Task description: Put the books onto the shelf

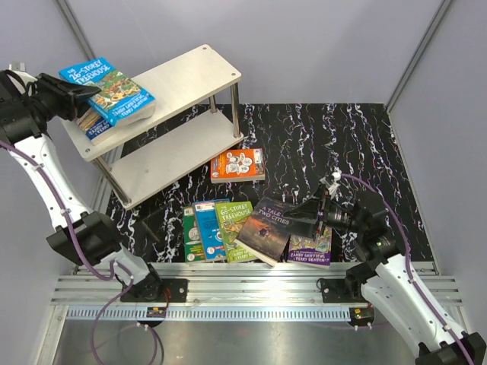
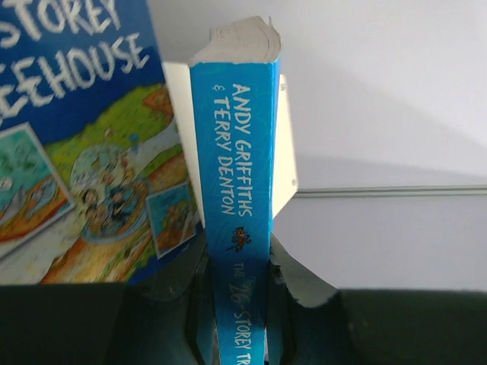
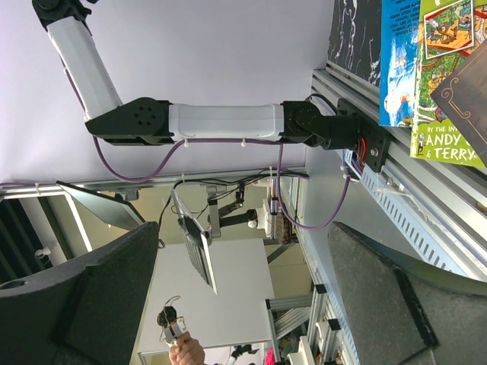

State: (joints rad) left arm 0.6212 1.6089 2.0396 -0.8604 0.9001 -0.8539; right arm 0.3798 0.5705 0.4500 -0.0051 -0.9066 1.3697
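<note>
Left gripper (image 2: 240, 323) clamped on glossy blue paperback (image 2: 236, 152) by spine, over pale wood-grain shelf (image 1: 190, 72) top; right gripper (image 1: 304, 218) jaws wide apart, near dark book (image 1: 264, 228)

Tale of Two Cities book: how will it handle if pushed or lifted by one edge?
The dark book looks like a thin paperback: probably light, likely to bend if lifted by one edge. It lies across the green book and purple book, so a push may slide it over them, perhaps dragging them.
</note>
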